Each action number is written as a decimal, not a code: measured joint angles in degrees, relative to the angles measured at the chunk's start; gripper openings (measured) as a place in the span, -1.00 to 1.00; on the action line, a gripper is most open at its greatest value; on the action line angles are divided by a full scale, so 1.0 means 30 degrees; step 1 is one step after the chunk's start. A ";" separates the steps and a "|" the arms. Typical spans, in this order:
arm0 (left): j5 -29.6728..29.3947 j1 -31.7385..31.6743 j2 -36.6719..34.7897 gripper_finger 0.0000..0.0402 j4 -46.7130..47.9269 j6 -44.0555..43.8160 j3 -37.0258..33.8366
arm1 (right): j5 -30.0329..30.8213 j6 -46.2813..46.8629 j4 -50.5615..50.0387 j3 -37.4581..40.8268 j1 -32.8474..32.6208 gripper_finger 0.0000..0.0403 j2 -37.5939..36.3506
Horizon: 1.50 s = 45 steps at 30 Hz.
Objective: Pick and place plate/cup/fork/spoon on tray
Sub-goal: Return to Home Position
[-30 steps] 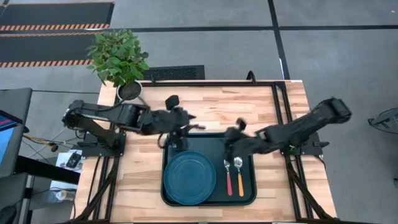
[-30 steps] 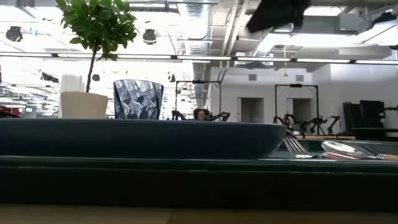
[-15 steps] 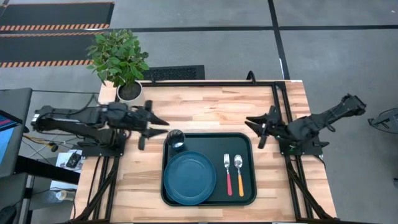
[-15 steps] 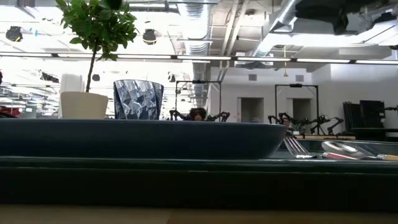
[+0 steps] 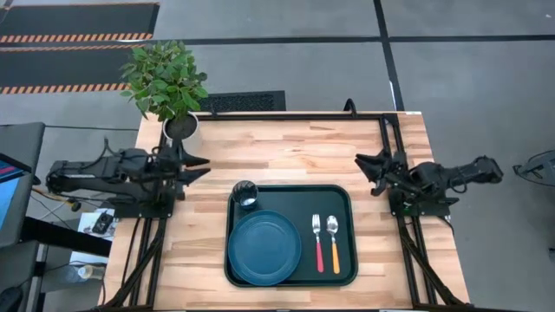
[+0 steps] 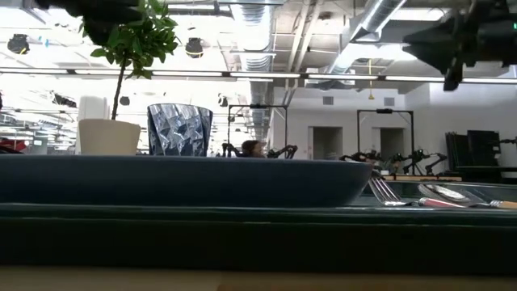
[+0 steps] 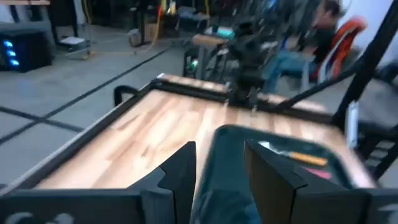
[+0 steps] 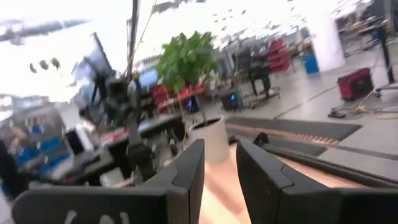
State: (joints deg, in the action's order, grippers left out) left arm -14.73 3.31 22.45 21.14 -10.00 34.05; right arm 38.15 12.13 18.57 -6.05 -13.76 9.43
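Note:
The dark green tray [image 5: 343, 201] lies on the table's near middle. On it rest the blue plate [image 5: 264, 247] at near left, the dark tumbler cup [image 5: 245, 194] upright in the far left corner, and the red-handled fork [image 5: 317, 243] beside the orange-handled spoon [image 5: 334, 243] at right. My left gripper [image 5: 203, 166] is open and empty over the table left of the tray. My right gripper [image 5: 365, 168] is open and empty by the table's right edge. The low view shows the cup [image 6: 179, 129] behind the plate [image 6: 186, 179].
A potted plant in a white pot [image 5: 180, 126] stands at the table's far left corner, close to my left arm. Bare wood lies between the tray and the table's far edge. A seated person [image 7: 311, 50] shows beyond the table in the left wrist view.
Both arms have drawn back from the tray: my left gripper from the cup toward the table's left edge, my right gripper from the fork and spoon heads toward the right edge. The cup, plate, fork and spoon have stayed in place on the tray.

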 joint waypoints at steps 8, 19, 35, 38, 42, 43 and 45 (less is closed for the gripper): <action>0.2122 0.0007 -0.6557 -0.39 -0.4429 -0.2444 -0.6384 | -0.1347 0.1659 -0.1141 0.1817 0.1982 -0.41 -0.2938; 0.0895 -0.0067 -0.6278 -0.39 -0.6646 -0.2489 -1.0275 | -0.2524 0.3920 -0.4406 0.1861 0.2900 -0.41 -0.2514; 0.1761 -0.0066 -0.6459 -0.39 -0.6167 -0.1404 -1.0543 | -0.0131 0.1482 -0.4497 0.1883 0.2892 -0.41 -0.2528; 0.1752 -0.0066 -0.6452 -0.39 -0.6160 -0.1368 -1.0543 | -0.0150 0.1477 -0.4506 0.1890 0.2892 -0.41 -0.2528; 0.1750 -0.0066 -0.6452 -0.39 -0.6160 -0.1394 -1.0543 | -0.0160 0.1438 -0.4504 0.1898 0.2892 -0.41 -0.2528; 0.1746 -0.0066 -0.6452 -0.39 -0.6154 -0.1378 -1.0543 | -0.0160 0.1438 -0.4504 0.1898 0.2892 -0.41 -0.2528; 0.1739 -0.0066 -0.6452 -0.39 -0.6153 -0.1353 -1.0543 | -0.0160 0.1438 -0.4504 0.1898 0.2892 -0.41 -0.2528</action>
State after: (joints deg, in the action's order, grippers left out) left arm -9.52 3.11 3.09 2.68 -14.06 2.42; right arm 37.67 16.45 5.06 -0.36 -5.08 1.85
